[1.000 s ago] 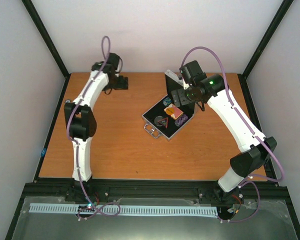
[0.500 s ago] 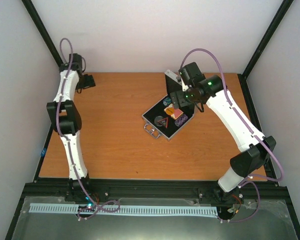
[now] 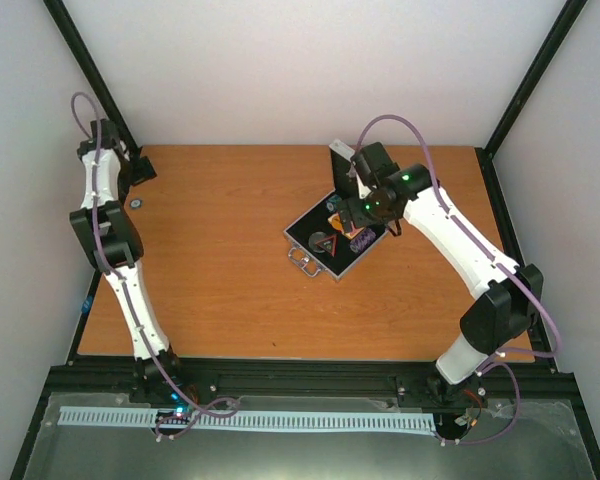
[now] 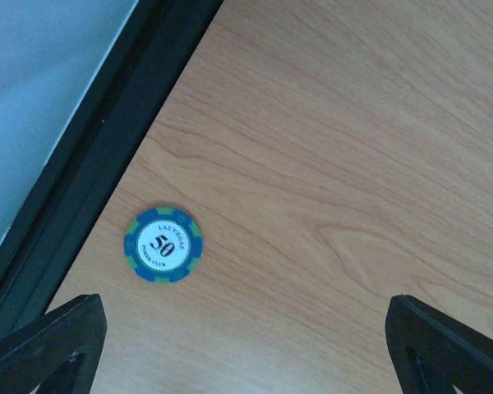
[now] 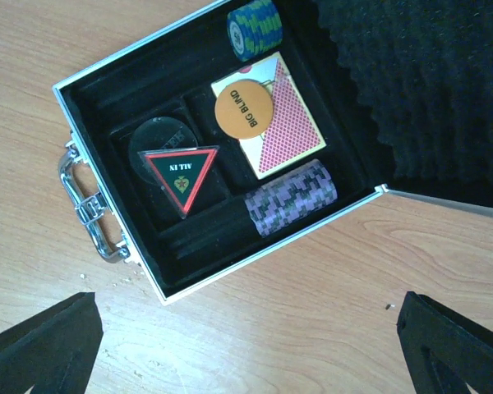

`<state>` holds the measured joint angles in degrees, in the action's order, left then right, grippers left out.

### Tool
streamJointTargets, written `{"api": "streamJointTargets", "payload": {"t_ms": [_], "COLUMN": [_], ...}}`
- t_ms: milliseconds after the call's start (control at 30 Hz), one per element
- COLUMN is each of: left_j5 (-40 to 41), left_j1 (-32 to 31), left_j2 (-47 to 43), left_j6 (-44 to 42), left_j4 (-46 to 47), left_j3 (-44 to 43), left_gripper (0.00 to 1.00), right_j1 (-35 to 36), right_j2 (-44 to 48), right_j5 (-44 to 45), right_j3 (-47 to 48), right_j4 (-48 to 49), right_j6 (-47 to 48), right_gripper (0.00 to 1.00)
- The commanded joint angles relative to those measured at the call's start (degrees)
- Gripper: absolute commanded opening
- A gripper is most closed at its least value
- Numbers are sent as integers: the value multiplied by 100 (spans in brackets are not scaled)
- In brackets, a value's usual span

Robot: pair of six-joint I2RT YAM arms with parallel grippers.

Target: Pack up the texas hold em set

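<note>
Within the last second the left arm (image 3: pixel 105 230) has swung from the middle of the far table edge to the far left corner; its left gripper (image 4: pixel 246 353) now hangs over a small round blue-green poker chip marked 50 (image 4: pixel 163 245). This chip lies alone on the brown wooden table (image 4: pixel 353 164), just beside the black frame rail (image 4: pixel 90 156) and well apart from the case. The jaws stand wide and released, with nothing between them; the chip sits nearer to the rail-side finger than to the middle of the gap.

The right gripper (image 5: pixel 246 345) has come a little closer over the flat silver aluminium case (image 5: pixel 123 90); its jaws are also released and empty. The case lies open, right of the table's middle; inside are a blue-green chip stack (image 5: pixel 251 29), a pink-white card pack (image 5: pixel 283 123), an orange disc (image 5: pixel 242 111), a black-red triangle (image 5: pixel 181 174) and a purple chip row (image 5: pixel 289 197).

I judge this stray chip to be the only loose piece in view; the left gripper should centre on it, descend and pinch; so near the rail, a finger may strike the frame.
</note>
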<state>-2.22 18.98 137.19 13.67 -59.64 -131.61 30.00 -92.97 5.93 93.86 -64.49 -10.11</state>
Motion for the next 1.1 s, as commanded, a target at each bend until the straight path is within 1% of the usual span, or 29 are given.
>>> {"api": "streamJointTargets", "payload": {"t_ms": [0, 67, 200, 333, 767, 833, 900, 1067], "left_j5": [-312, -469, -360, -91, 136, 141, 71, 102], "left_j1": [254, 426, 464, 479, 496, 501, 505, 510], "left_j2": [253, 339, 602, 762, 1212, 1289, 1377, 1457], "left_j6": [-274, -206, -300, -318, -309, -264, -255, -276], "left_j4": [70, 47, -36, -10, -166, -202, -252, -246], "left_j3": [-302, -306, -569, -675, -943, -1041, -1153, -1139], "left_gripper": [96, 95, 95, 94, 92, 91, 88, 86], "right_j1": [-39, -38, -38, -40, -38, -38, -42, -38], "right_j2": [205, 339, 579, 547, 414, 399, 402, 394], "right_j5": [-247, -303, -259, -124, -62, -41, -33, -18], "right_j3": [-250, -443, -741, -676, -643, -652, -675, -711], "right_j4": [341, 462, 726, 721, 686, 683, 674, 645], "right_j6": [-72, -80, -77, -10, 15, 3, 0, 0], "right_gripper": [100, 100, 100, 100, 100, 100, 100, 100]}}
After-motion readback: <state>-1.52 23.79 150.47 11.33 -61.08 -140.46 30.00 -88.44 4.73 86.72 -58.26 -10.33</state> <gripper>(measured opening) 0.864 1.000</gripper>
